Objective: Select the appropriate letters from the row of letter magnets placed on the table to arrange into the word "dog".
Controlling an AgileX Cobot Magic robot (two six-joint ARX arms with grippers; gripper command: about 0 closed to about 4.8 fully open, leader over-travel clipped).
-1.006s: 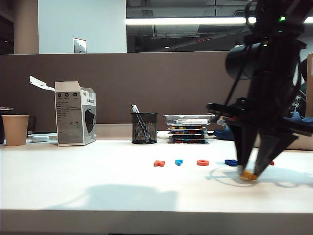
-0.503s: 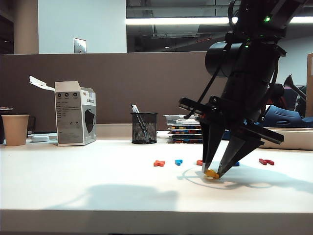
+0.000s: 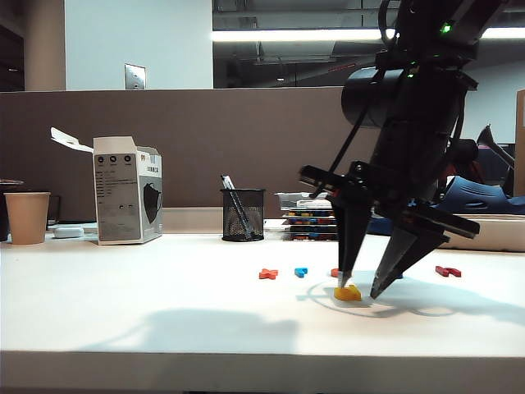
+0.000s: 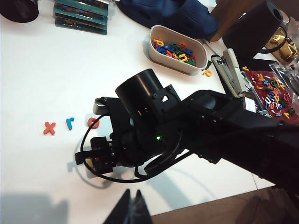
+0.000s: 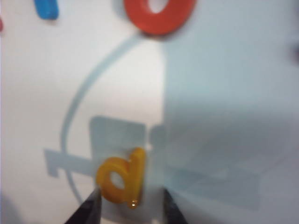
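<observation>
**A:** At mid-table, in front of the letter row: the right gripper stood tips-down, its jaws parted on either side of the yellow "d". One finger was at the letter's edge, the other well clear of it. The "d" looked to lie flat on the table, no longer pinched.

**B:** And the rest of the word?

**A:** The orange-red "o" lay just behind the "d", in the row beside the light blue letter and the orange cross. The dark red letter sat off to the right. The dark blue letter was hidden behind the arm.

**B:** The left gripper?

**A:** Parked high over the near edge, its tips close together with nothing between them.

**B:** What could have spoiled it from there?

**A:** Likely the lift-off. With one finger against the letter, a slanted rise could have dragged or turned the "d". Placed so near the row, it also left a tight gap for setting the "o" beside it, and a sweep for the blue letter could have clipped its neighbours.
</observation>
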